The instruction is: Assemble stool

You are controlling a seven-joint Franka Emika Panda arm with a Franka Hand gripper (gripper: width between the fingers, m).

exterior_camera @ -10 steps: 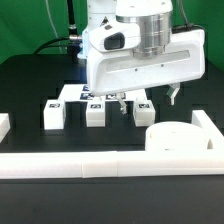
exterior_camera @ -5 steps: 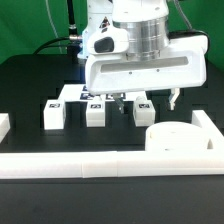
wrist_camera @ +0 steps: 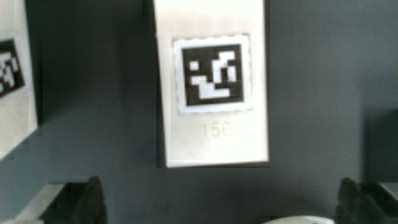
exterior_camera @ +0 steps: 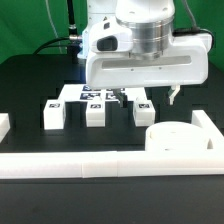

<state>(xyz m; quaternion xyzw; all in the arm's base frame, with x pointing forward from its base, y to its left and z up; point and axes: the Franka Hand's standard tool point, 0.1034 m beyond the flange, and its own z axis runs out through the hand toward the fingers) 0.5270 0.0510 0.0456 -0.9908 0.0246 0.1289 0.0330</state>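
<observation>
Three short white legs with black-and-white tags stand in a row in the exterior view: left (exterior_camera: 54, 114), middle (exterior_camera: 96, 113), right (exterior_camera: 143, 111). The round white seat (exterior_camera: 172, 136) lies flat at the exterior view's right. My gripper (exterior_camera: 119, 98) hangs above the table over the right leg, not touching it. In the wrist view the gripper (wrist_camera: 222, 205) is open and empty, with dark fingertips (wrist_camera: 79, 202) at both sides. One tagged leg (wrist_camera: 214, 90) lies ahead of the jaws, and another leg's edge (wrist_camera: 15, 95) shows beside it.
The marker board (exterior_camera: 80, 93) lies behind the legs. A long white rail (exterior_camera: 100, 165) runs along the front, with short rail pieces at the exterior view's left (exterior_camera: 4, 126) and right (exterior_camera: 210, 126). The table is black.
The gripper has turned a little over the right leg, still open. The legs and seat have not moved.
</observation>
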